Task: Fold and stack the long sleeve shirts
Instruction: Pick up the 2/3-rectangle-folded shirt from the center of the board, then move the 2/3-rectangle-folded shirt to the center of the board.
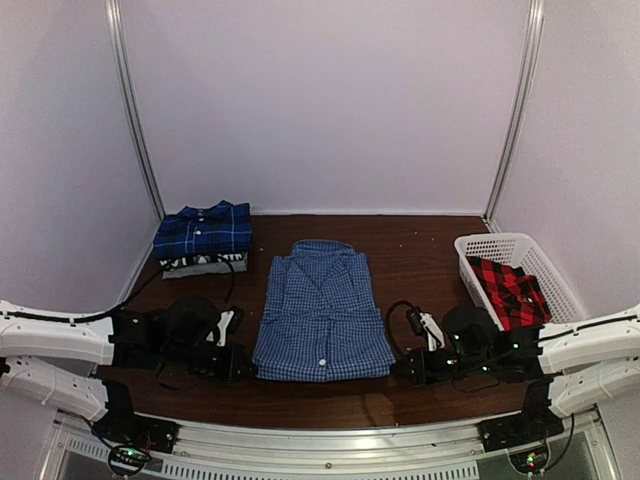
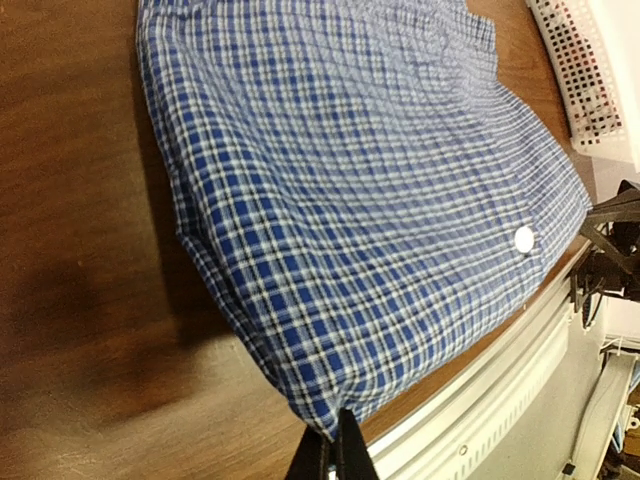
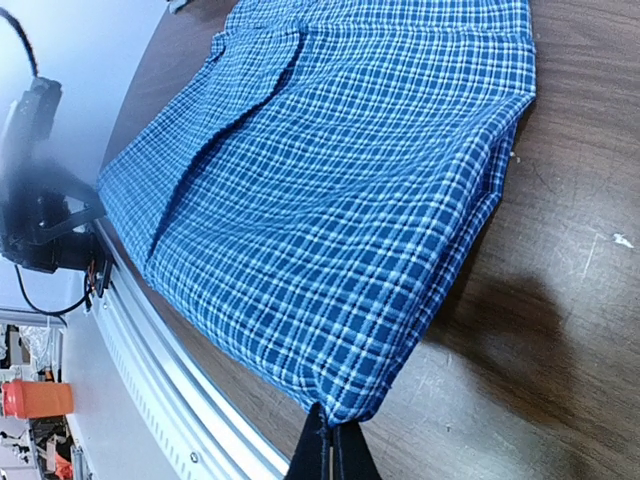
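A blue-and-white fine check shirt [image 1: 322, 315] lies at the table's middle with its near hem lifted, sleeves folded in and collar pointing away. My left gripper [image 1: 250, 368] is at its near left corner. In the left wrist view the left gripper [image 2: 335, 435] is shut on that corner of the shirt [image 2: 360, 200]. My right gripper [image 1: 397, 372] is at the near right corner. The right wrist view shows the right gripper [image 3: 330, 430] shut on the corner of the shirt [image 3: 340, 180]. A darker blue plaid shirt [image 1: 203, 230] lies folded at the back left. A red-and-black plaid shirt [image 1: 508, 290] sits crumpled in the basket.
The white slatted basket [image 1: 500, 242] stands at the right. Under the dark plaid shirt lies a folded grey-and-white garment [image 1: 205, 265]. A metal rail [image 1: 330, 440] runs along the table's near edge, close to the gripped hem. White walls enclose the back and sides.
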Controlling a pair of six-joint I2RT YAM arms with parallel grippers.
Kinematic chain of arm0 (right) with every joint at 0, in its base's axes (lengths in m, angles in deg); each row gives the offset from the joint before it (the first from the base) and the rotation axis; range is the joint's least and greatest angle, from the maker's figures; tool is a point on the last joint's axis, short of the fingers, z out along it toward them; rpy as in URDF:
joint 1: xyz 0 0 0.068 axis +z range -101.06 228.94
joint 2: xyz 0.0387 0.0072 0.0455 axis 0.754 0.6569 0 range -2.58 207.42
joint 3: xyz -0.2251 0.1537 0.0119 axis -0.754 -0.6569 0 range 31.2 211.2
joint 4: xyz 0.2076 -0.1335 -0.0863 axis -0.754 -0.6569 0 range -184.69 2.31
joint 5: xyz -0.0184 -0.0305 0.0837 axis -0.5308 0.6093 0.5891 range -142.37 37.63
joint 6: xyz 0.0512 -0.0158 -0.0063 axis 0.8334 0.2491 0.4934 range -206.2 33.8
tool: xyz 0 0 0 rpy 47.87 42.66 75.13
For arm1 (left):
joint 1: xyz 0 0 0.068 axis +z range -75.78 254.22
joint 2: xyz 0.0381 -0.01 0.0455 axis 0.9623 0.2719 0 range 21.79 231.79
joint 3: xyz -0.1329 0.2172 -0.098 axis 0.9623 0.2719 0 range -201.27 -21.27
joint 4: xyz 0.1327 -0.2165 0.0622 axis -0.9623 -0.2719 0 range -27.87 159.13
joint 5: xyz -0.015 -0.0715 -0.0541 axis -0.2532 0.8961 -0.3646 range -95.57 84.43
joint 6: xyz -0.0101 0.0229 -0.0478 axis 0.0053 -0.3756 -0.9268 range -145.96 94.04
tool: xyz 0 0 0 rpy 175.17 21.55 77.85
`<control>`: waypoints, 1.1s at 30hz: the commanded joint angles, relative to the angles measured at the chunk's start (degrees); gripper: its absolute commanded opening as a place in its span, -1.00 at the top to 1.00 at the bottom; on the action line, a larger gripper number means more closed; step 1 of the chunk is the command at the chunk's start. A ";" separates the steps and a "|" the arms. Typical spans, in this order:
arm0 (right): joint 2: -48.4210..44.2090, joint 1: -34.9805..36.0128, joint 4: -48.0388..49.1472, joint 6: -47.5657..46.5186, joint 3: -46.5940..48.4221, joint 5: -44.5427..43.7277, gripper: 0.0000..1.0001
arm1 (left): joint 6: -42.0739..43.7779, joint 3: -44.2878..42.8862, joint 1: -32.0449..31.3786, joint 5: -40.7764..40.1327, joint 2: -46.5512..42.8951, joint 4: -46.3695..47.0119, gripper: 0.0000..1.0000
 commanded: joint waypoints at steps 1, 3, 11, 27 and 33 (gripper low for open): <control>-1.28 0.05 -10.52 0.35 9.10 -6.73 1.00 | 3.54 -9.04 1.05 -3.85 -1.16 -6.69 1.00; 0.68 -1.89 -15.65 -0.01 16.60 -8.35 1.00 | 7.15 -13.52 4.48 -1.27 0.91 -7.89 1.00; 27.18 -20.91 -7.32 -11.13 38.38 0.35 1.00 | 26.77 -38.05 27.66 16.57 27.86 -4.04 1.00; 68.76 -33.58 -7.11 -18.10 68.60 8.19 1.00 | 23.95 -68.35 35.10 22.23 71.58 5.19 1.00; 54.48 -30.46 0.24 -15.67 44.60 6.50 1.00 | 20.23 -46.06 30.39 21.22 57.55 15.99 1.00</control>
